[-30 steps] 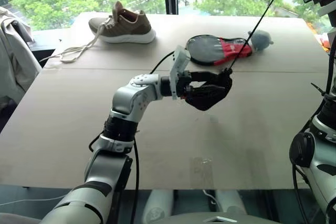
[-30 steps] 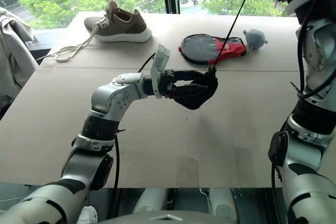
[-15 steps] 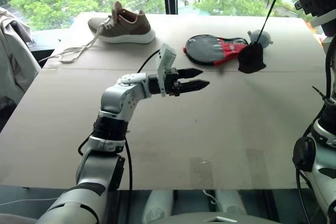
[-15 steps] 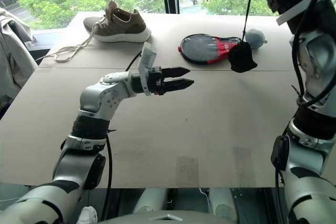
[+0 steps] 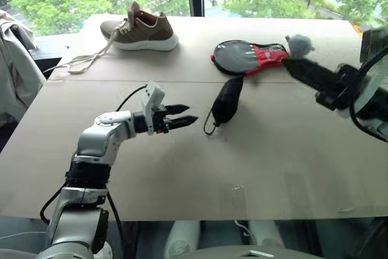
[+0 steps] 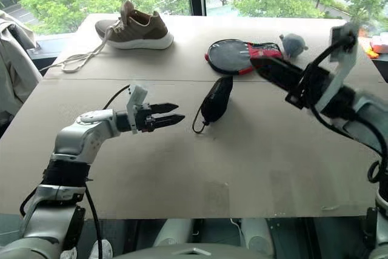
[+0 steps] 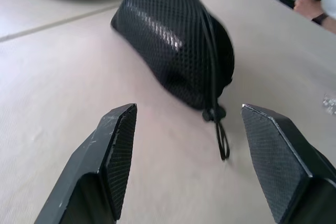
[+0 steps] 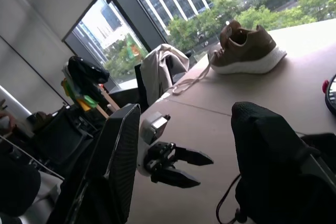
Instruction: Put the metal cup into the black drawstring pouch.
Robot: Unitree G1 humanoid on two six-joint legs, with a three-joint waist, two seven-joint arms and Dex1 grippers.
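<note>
The black drawstring pouch (image 5: 227, 100) lies bulging on the table (image 5: 273, 168), its cord looped (image 5: 209, 127) toward the front. In the left wrist view its mesh (image 7: 173, 51) sits just ahead of my fingers. The metal cup is hidden. My left gripper (image 5: 185, 115) hovers to the left of the pouch, pointing at it, open with nothing between the fingers (image 7: 113, 150). My right gripper (image 6: 262, 65) hangs above the table to the right of the pouch, near the paddle case. Its fingers (image 8: 118, 166) stand wide apart and empty.
A brown shoe (image 5: 140, 28) with loose laces sits at the back left. A black-and-red paddle case (image 5: 245, 56) and a grey ball (image 5: 299, 43) lie behind the pouch. A jacket (image 5: 15, 71) hangs beyond the table's left edge.
The pouch, earlier hanging by its cord from my right gripper, now lies on the table. The right gripper has dropped down and opened. My left gripper moved left and lower.
</note>
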